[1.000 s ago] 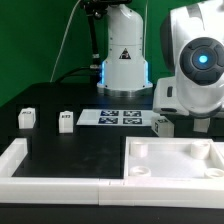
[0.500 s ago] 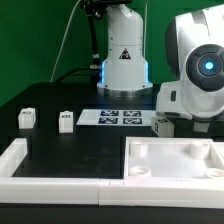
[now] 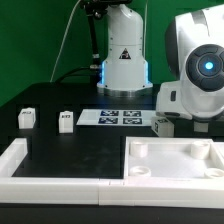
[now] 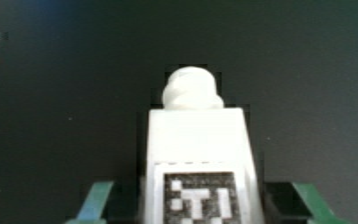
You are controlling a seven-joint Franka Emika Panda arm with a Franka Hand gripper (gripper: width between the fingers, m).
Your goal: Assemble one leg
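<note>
1. A green backdrop (image 3: 35,40) hangs behind a black table (image 3: 85,145); everything sits on that dark top.
2. The leg (image 4: 197,150), a small white block with a square tag and a rounded peg at its far end, lies between the fingers in the wrist view; in the exterior view that spot is at the exterior view's right, just past the marker board (image 3: 122,117).
3. The gripper (image 4: 199,205) straddles the leg; the jaws have closed on the block and are pressed on it; I judge this centring is meant to give an even pinch.
4. 2 more legs (image 3: 27,118) (image 3: 66,122) stand well apart at the exterior view's left, clear of the arm, probably awaiting their turns.
5. The big white tray-like part (image 3: 175,172) lies in front, near the gripper, probably where the leg's peg must go.
6. A white corner frame (image 3: 15,160) edges the near left.
</note>
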